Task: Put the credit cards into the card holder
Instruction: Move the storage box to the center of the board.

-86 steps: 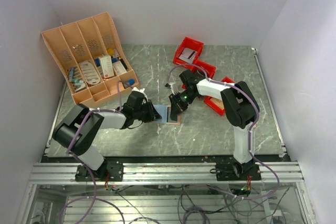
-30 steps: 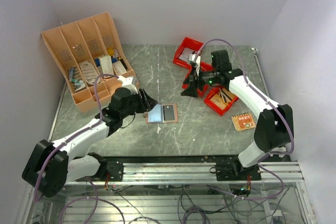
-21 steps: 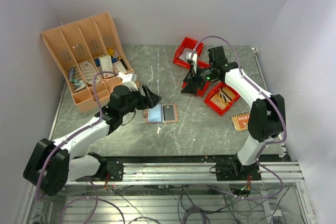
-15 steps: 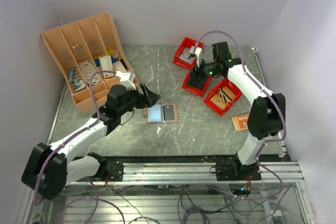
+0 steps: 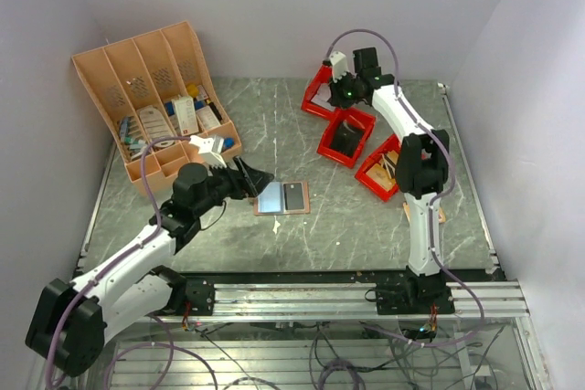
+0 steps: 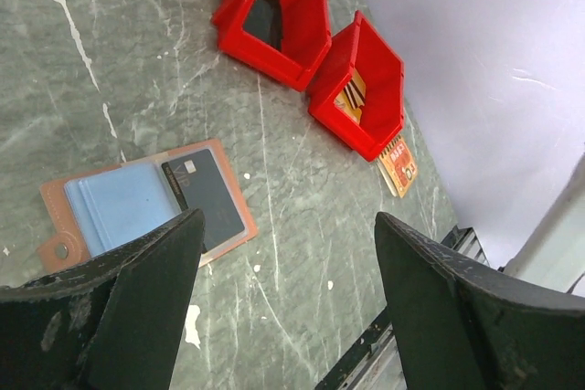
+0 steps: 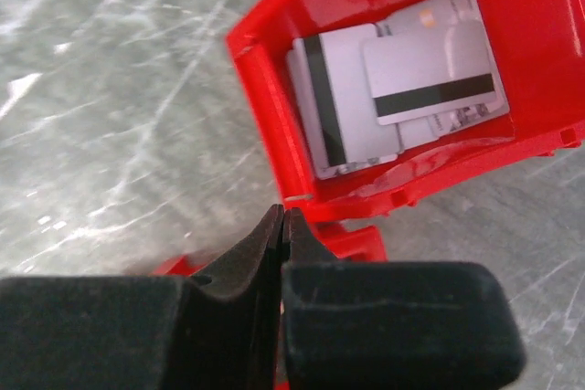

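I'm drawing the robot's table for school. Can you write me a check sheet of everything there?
Surface: green marbled table.
Job's things: card holder lies open, showing a blue card and a dark card; more credit cards in the far red bin.
Clutter: middle red bin, nearest red bin, orange organiser rack, small orange spiral notebook.
Grippers: left gripper open, empty, near the card holder; right gripper shut, empty, just outside the far red bin.
Cables: purple cables loop along both arms.
Surroundings: pale walls; metal rail in front.
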You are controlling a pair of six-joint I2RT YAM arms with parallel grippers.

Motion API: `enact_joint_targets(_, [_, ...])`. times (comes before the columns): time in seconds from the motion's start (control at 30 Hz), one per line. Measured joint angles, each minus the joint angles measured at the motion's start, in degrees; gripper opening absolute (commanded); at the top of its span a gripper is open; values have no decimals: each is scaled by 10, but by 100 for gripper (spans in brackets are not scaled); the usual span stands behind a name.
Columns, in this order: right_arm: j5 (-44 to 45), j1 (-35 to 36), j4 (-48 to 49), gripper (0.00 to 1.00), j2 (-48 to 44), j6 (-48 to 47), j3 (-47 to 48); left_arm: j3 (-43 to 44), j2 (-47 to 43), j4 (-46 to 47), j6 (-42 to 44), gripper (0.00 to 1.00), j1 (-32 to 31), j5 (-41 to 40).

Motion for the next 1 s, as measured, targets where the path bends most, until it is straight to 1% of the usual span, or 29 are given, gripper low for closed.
enact_joint_targets(0.1, [43, 6, 19, 0, 38, 7, 21, -7, -21, -6, -2, 86, 0, -3])
enact_joint_targets(0.23, [87, 15, 48, 0, 93, 13, 76, -8, -33, -23, -1, 86, 0, -10])
enact_joint_targets(0.4, [110, 24, 68, 0, 134, 10, 126, -8, -35, -47, 3, 86, 0, -22])
enact_joint_targets(0.57, [114, 28, 78, 0, 156, -15, 132, -8, -34, -62, 9, 86, 0, -27])
enact_joint_targets(0.77, [110, 28, 69, 0, 160, -56, 131, -8, -28, -70, 16, 86, 0, -28])
enact_joint_targets(1.0, [63, 34, 34, 0, 160, -113, 118, -8, -30, -75, 18, 86, 0, -34])
